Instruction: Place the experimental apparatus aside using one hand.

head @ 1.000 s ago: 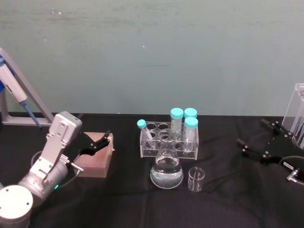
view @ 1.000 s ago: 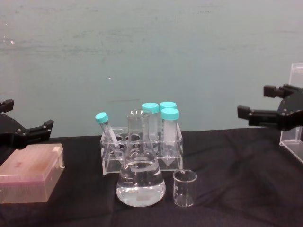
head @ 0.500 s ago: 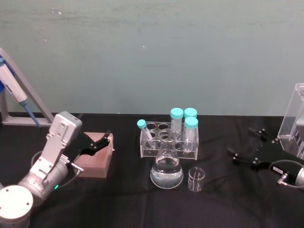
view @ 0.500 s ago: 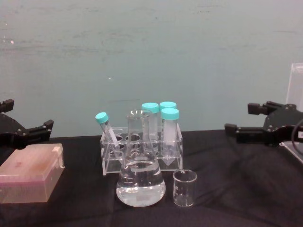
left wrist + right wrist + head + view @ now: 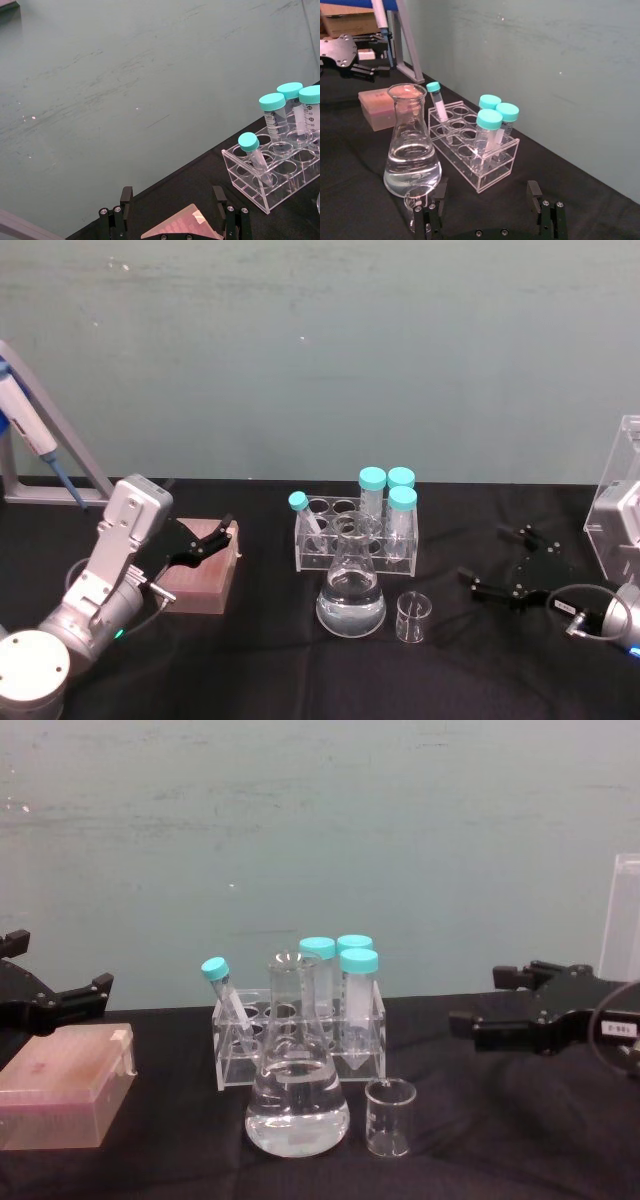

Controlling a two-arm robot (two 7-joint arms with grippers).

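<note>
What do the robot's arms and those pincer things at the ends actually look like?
The left arm is silver-grey metal with rounded joints, a boxy wrist and a small green light. The left end effector and right end effector are black, each with two flat fingers held by small screws. The right one carries a white label and a looping black cable.

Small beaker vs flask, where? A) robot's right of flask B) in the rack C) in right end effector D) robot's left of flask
A: the small beaker stands just right of the conical flask, apart from the open right end effector.
</note>
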